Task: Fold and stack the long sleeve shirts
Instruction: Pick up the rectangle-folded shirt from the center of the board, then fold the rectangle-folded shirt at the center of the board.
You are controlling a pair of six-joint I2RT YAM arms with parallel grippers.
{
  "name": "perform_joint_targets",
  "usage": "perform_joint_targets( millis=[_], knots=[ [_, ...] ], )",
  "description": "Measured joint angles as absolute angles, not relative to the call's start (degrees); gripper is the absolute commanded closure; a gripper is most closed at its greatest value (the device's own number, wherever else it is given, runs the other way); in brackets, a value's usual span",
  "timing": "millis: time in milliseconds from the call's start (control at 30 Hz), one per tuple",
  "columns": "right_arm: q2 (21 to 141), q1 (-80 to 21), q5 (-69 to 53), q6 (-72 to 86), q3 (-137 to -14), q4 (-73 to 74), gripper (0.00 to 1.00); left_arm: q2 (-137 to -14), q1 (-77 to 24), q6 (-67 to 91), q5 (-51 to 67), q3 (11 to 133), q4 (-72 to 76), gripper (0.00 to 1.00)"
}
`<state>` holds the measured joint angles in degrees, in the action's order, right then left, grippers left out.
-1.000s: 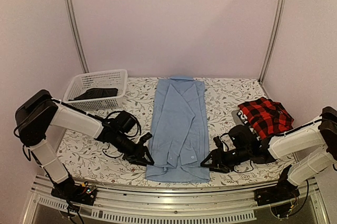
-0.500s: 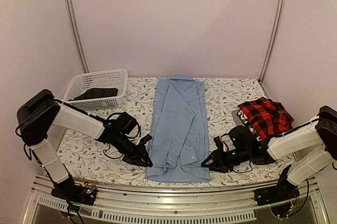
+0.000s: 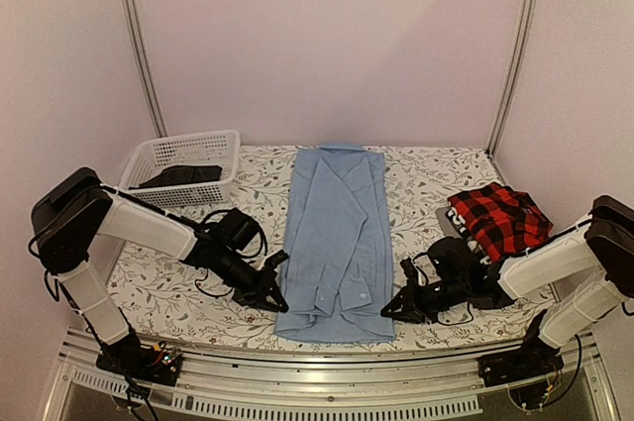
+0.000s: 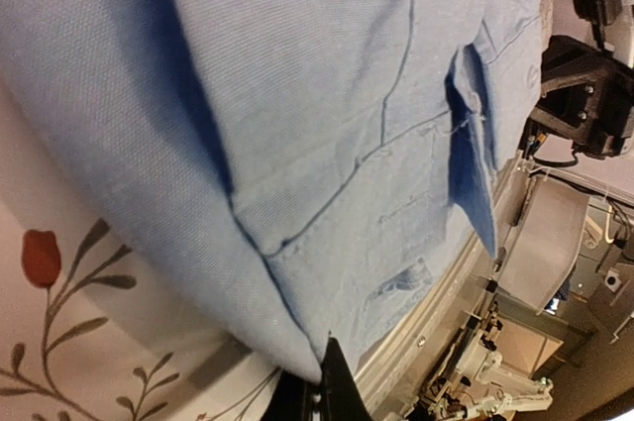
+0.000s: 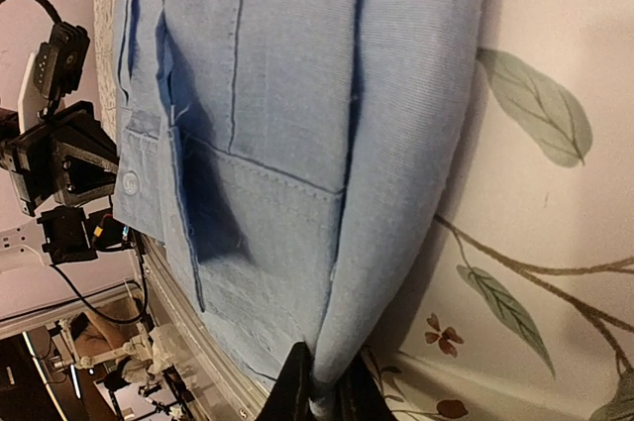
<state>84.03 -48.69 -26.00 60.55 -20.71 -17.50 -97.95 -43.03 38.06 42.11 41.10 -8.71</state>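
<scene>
1. Left tool (image 3: 269, 294) is pinched tight on the near left corner of the blue shirt (image 3: 337, 233); right tool (image 3: 394, 307) is clamped on its near right corner.
2. It lies flat on the table (image 3: 426, 175), with the plaid shirt (image 3: 498, 220) to its right.
3. The top and right wrist views catch the basket (image 3: 183, 151), off to its left.

Reckoning from the middle of the flowered table (image 3: 421, 178), the light blue shirt (image 3: 337, 238) fills the strip from 12 to 6 o'clock, so I have bare tabletop only either side: a wide patch at 1 to 2 o'clock, a narrow gap at 11. The white lattice basket (image 3: 184, 193) blocks 10 o'clock and the plaid shirt (image 3: 500, 220) 3 o'clock. My left arm (image 3: 158, 228) lies low across 7 to 9, my right arm (image 3: 540, 263) across 4 to 5.
</scene>
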Motion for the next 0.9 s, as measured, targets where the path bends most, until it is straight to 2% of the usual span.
perform_joint_targets(
  millis=[67,633,900],
  knots=[
    [84.2,-48.7,-26.1,60.5,-21.0,-17.6,1.0,-97.6,-43.0,37.9,42.1,41.1,-8.8,1.0],
    [77.8,-48.4,-25.8,58.8,-29.6,-12.6,1.0,-90.2,-40.4,37.6,44.3,45.1,-11.6,1.0],
    [81.0,-42.5,-25.1,54.7,-38.6,-10.7,1.0,-92.9,-34.3,38.6,46.3,53.6,-10.9,1.0]
  ],
)
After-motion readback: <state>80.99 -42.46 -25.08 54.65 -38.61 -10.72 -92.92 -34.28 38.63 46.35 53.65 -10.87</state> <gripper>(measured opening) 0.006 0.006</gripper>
